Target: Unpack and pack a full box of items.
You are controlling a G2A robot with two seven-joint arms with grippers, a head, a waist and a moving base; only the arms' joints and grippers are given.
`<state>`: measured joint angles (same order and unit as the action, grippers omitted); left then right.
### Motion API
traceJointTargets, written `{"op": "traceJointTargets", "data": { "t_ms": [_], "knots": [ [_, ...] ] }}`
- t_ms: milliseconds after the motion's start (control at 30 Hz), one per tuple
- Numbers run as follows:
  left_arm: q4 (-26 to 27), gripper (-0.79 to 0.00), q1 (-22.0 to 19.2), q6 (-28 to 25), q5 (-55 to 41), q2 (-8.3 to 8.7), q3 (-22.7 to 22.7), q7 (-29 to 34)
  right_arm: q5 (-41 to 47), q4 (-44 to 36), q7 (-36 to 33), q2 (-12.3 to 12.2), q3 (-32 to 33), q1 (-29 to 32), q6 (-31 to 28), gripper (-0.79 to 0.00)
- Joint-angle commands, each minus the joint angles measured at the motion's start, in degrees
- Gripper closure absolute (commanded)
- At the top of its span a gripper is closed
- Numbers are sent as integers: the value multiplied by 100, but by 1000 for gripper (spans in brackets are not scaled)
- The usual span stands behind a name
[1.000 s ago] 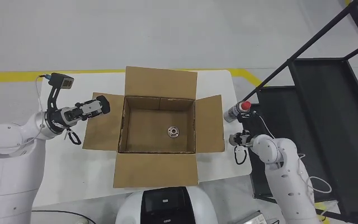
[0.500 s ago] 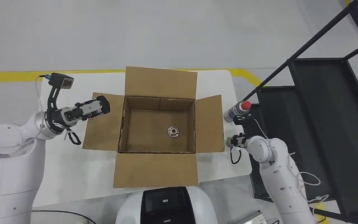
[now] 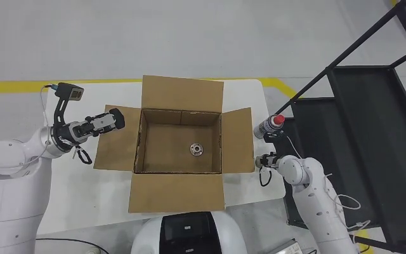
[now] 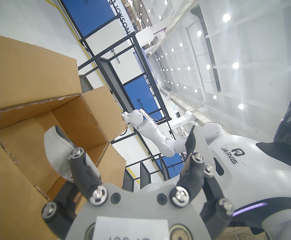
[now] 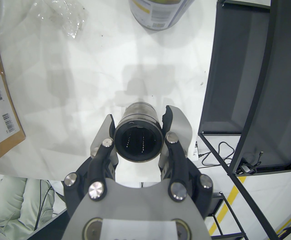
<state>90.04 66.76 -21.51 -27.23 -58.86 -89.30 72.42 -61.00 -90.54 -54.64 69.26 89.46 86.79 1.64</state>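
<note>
Gripping a short metal cylinder (image 5: 138,134) by its sides, the right gripper (image 5: 139,114) is clenched on the part. The part's open black bore faces back toward the wrist. The cylinder sits between the two fingers over the white table (image 5: 68,91); whether it touches the surface cannot be determined.

Ahead of these jaws and well apart stands a can (image 5: 156,11) with a red cap. A crumpled piece of clear plastic wrap (image 5: 66,16) lies beside the can, toward the box. To one side of the jaws is the near flap of the open cardboard box (image 3: 181,95). To the other side stands a black rack (image 5: 238,68).

Inside the box, one small metal ring (image 3: 195,149) lies on the floor, well apart from both grippers.

The left gripper (image 4: 122,136) is released, fingers spread wide with nothing between them. It is held above the box's outer side flap, jaws directed across the open box toward the opposite arm.
</note>
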Motion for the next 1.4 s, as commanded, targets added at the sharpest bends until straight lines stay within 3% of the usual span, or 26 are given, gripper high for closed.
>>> {"op": "traceJointTargets", "data": {
  "t_ms": [0,167,200,233,267,633,1067,1367],
  "knots": [
    [0,-785,0,0,0,0,0,0,7,5,10,-1,-17,1,17,-49],
    [0,-785,0,0,0,0,0,0,16,32,12,-5,-72,-13,51,-203],
    [0,-785,0,0,0,0,0,0,20,21,10,-7,-75,-10,58,-379],
    [0,-785,0,0,0,0,0,0,32,-3,5,-9,-71,-3,70,-742],
    [0,-785,0,0,0,0,0,0,51,-37,-1,-12,-59,10,84,-785],
    [0,-785,0,0,0,0,0,0,170,-652,-112,-59,129,329,112,-785],
    [0,-785,0,0,0,0,0,0,616,-2733,-506,-154,1020,1372,27,-785],
    [0,-785,0,0,0,0,0,0,678,-3677,-570,-205,1299,1123,36,-785]
  ]
}}
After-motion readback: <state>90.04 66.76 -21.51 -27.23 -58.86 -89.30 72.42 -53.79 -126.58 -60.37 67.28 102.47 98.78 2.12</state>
